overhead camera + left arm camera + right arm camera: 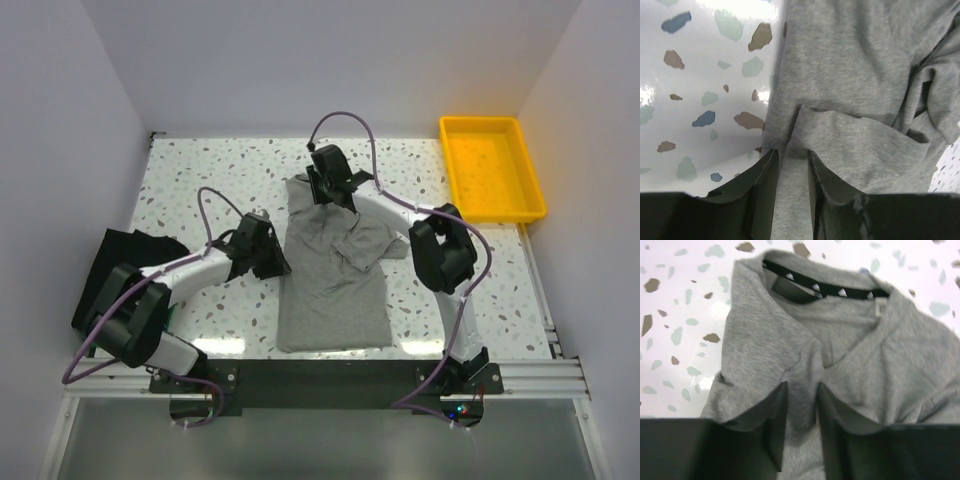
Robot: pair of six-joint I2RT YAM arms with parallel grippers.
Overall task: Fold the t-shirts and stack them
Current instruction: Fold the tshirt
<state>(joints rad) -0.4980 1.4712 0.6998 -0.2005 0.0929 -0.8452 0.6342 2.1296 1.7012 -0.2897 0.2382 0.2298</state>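
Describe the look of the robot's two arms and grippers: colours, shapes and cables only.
Both arms are white tubes with bulky black joint housings. A thin purple cable loops along each. The left gripper and right gripper are black, with flat angular fingers.

Both arms have white links and bulky black joints. Purple cables loop along each. The left hand (268, 252) and right hand (331, 183) are black.

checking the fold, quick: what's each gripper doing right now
Left gripper: closed on the side edge of the grey t-shirt.
Right gripper: fabric near the collar sits bunched between its fingers; held or released cannot be told.
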